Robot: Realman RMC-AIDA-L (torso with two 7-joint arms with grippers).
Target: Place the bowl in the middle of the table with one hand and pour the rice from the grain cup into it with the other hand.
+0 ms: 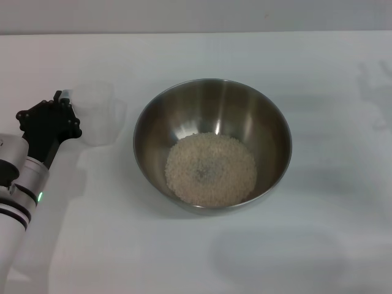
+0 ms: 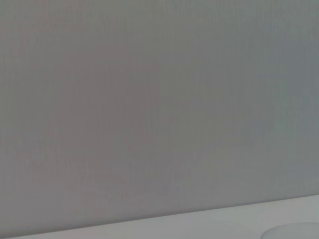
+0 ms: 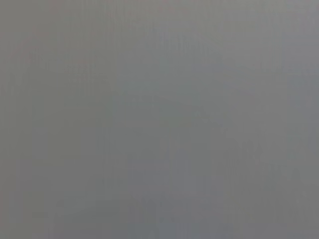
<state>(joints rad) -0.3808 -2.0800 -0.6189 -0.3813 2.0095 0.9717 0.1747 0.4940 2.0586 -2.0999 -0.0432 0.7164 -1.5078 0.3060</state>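
Note:
The steel bowl [image 1: 212, 144] stands in the middle of the white table [image 1: 318, 245], and a round heap of rice [image 1: 211, 168] covers its bottom. Left of the bowl, the clear grain cup [image 1: 98, 114] stands upright on the table and looks empty. My left gripper [image 1: 63, 105] is right against the cup's left side, its black body low over the table. It holds the cup. A pale curved rim [image 2: 295, 231] shows at the edge of the left wrist view. My right gripper is out of view, and the right wrist view shows only plain grey.
The table's far edge [image 1: 196, 33] meets a grey wall behind the bowl. My left arm [image 1: 21, 184] comes in from the near left corner.

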